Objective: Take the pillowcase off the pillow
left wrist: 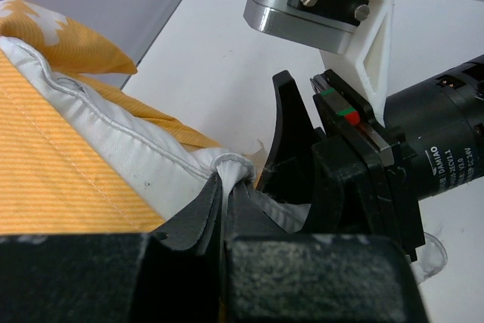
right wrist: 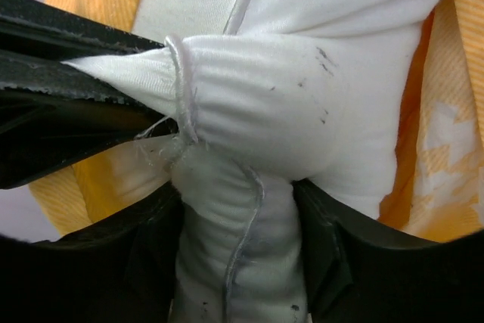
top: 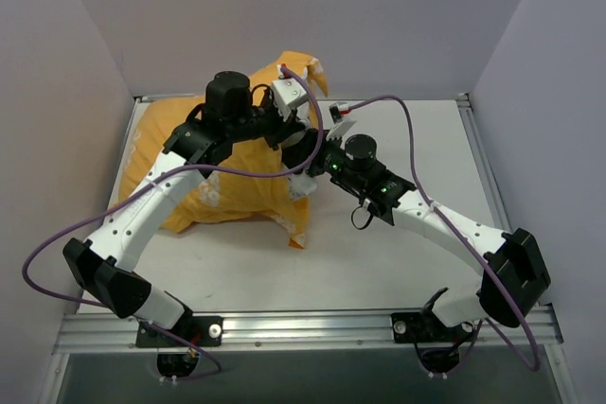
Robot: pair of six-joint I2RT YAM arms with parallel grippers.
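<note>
Bright orange-yellow fabric pillowcase (top: 241, 196) lies bunched at the back left of the white table (top: 379, 262), covering most of the plump white stuffed pillow (right wrist: 302, 104). The left gripper (left wrist: 225, 194) pinches the bared pillow corner, and the right gripper (right wrist: 238, 240) clamps the pillow just beside it. The stripping appears barely begun.

Top view: arms crossed over pillowcase (top: 237, 191), hiding its middle. Print was not legible, and the pillow could not be made out there.

Left wrist view: left gripper (left wrist: 225, 187) was blurred, dark and cut by the lower edge. Pillowcase ran off the left edge.

Right wrist view: pillow (right wrist: 302, 104) was cropped top and bottom. Right gripper (right wrist: 238, 262) was cut by the lower edge.
</note>
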